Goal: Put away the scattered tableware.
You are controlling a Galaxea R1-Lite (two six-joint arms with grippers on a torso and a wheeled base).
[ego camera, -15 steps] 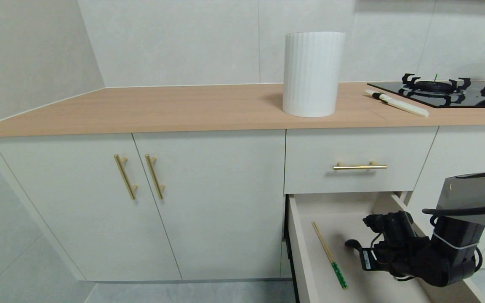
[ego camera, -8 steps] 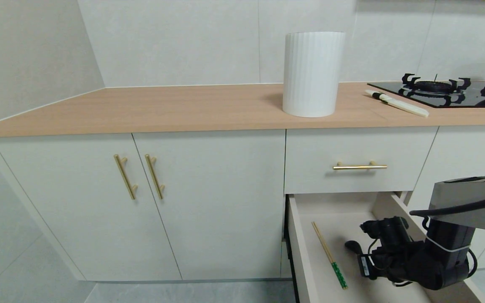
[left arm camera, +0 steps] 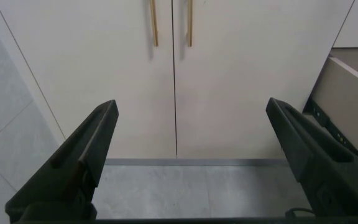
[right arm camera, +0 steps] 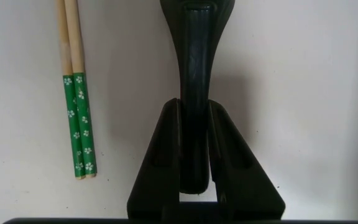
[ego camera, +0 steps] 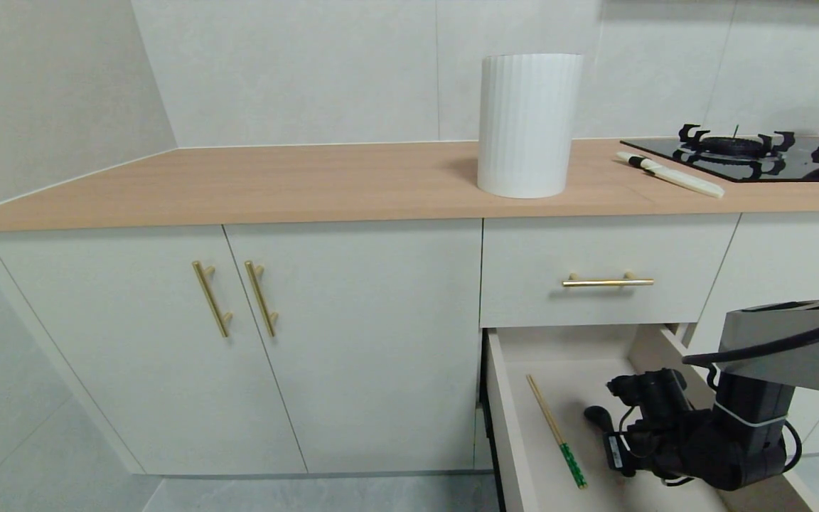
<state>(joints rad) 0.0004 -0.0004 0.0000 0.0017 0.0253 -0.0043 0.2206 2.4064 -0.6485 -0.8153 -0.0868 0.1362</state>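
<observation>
The lower drawer (ego camera: 505, 419) stands pulled out. Inside it lies a pair of wooden chopsticks with green ends (ego camera: 557, 432) (right arm camera: 73, 93). To their right my right gripper (ego camera: 619, 430) (right arm camera: 194, 155) is low inside the drawer, shut on the handle of a black spoon (ego camera: 596, 414) (right arm camera: 194, 62). The spoon's bowl points toward the drawer's back and sits at or just above the drawer floor. My left gripper (left arm camera: 191, 162) is open with nothing between its fingers, facing the cupboard doors (left arm camera: 176, 74) above the floor.
On the wooden counter stand a tall white ribbed container (ego camera: 527, 124) and a white knife (ego camera: 669, 174) beside the black gas hob (ego camera: 751, 156). A closed drawer with a gold handle (ego camera: 607, 282) sits above the open one. Two cupboard doors (ego camera: 239, 341) are shut at left.
My right arm has shifted slightly left and lower in the drawer, carrying the black spoon with it. The chopsticks have not moved.
</observation>
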